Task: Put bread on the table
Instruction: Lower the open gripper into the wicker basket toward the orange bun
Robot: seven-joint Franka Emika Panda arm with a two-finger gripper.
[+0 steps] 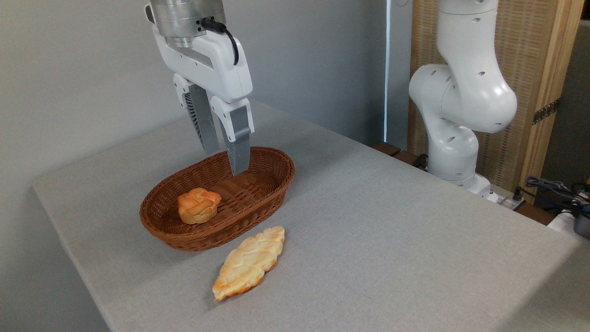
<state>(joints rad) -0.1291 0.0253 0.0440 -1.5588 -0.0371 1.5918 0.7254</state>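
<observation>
Bread (199, 205) sits in wicker basket (272, 186), left part. My gripper (226, 161) hovers above basket's far end, fingers parted, empty. Risks: descending off-target, clipping basket rim, dragging basket, squashing soft bun.

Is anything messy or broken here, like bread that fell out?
Nothing is broken or spilled. The only odd bit: the flat braided loaf lies on the table beside the basket, while the small bun sits inside. The pincer hangs open and empty above the basket.
</observation>
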